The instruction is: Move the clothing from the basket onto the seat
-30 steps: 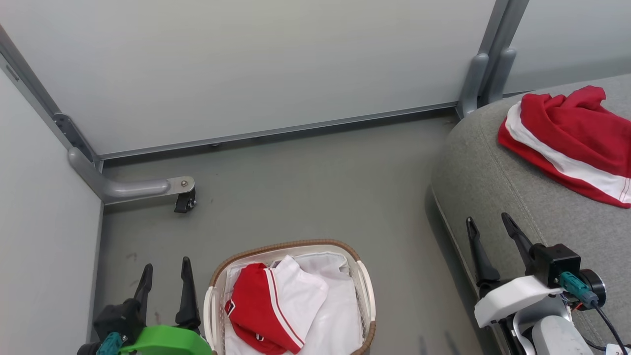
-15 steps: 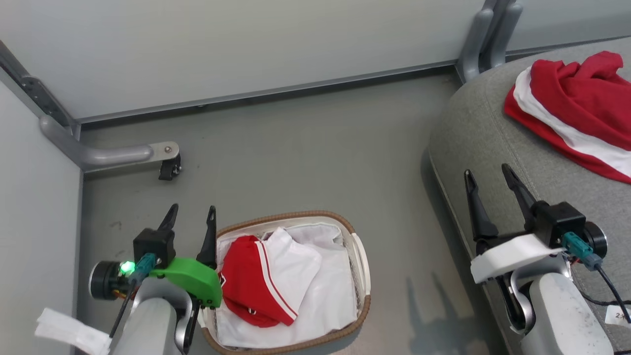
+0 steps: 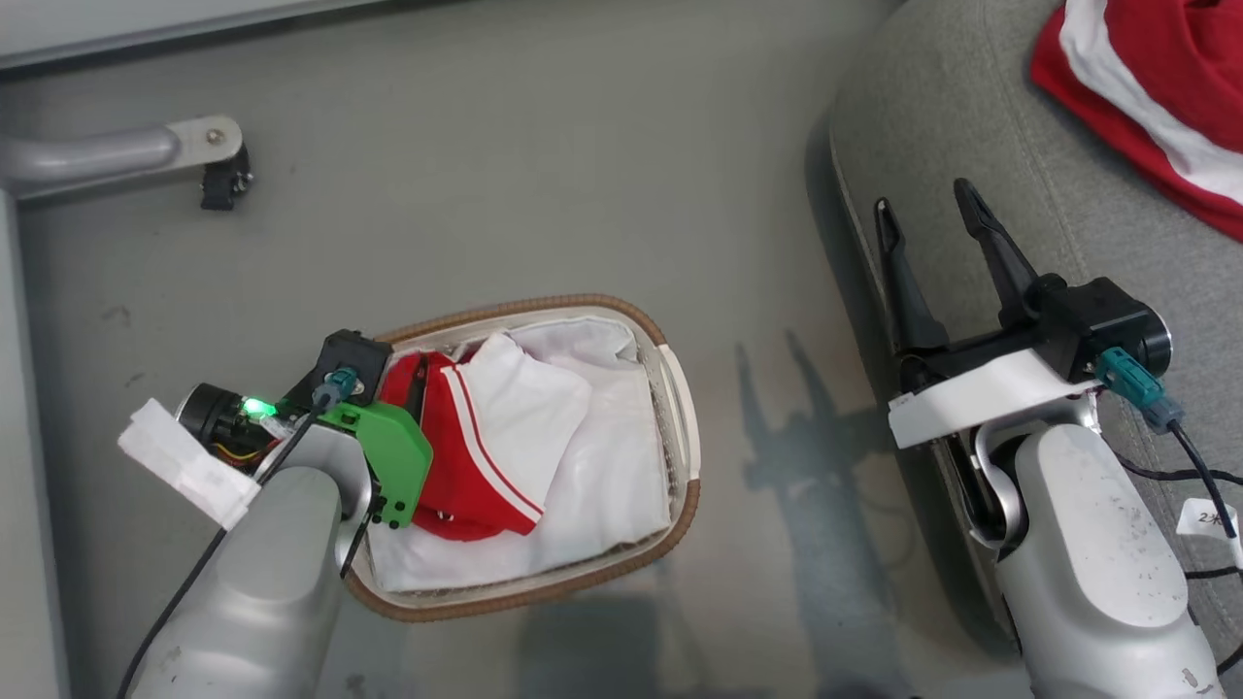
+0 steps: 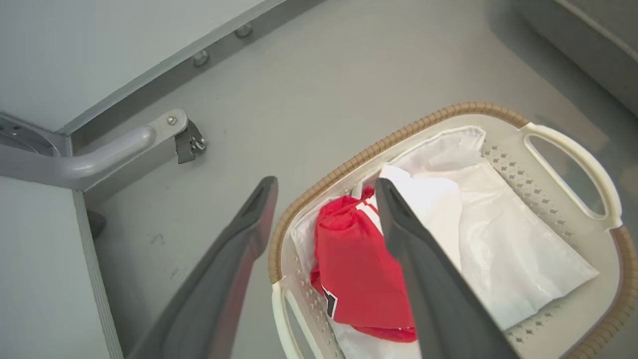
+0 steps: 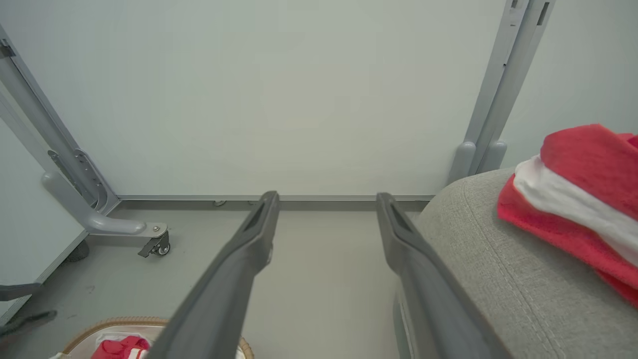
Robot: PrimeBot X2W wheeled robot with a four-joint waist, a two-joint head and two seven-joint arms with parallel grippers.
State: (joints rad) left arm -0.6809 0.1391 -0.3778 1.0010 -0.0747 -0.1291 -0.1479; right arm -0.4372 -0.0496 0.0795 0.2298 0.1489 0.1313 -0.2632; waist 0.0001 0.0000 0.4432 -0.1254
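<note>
Jaws of the left gripper (image 4: 325, 182) stand open over the basket (image 4: 398, 135) rim; red clothing (image 4: 359, 269), lower centre, seems soft and light, best pinched at its bunched fold.

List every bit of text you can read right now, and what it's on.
"2" plus an unclear second mark: small white paper tag, head view's lower right.
White block lettering on the red garment in the white oval plastic basket: only a fragment shows, unreadable.
Nothing else legible.
</note>
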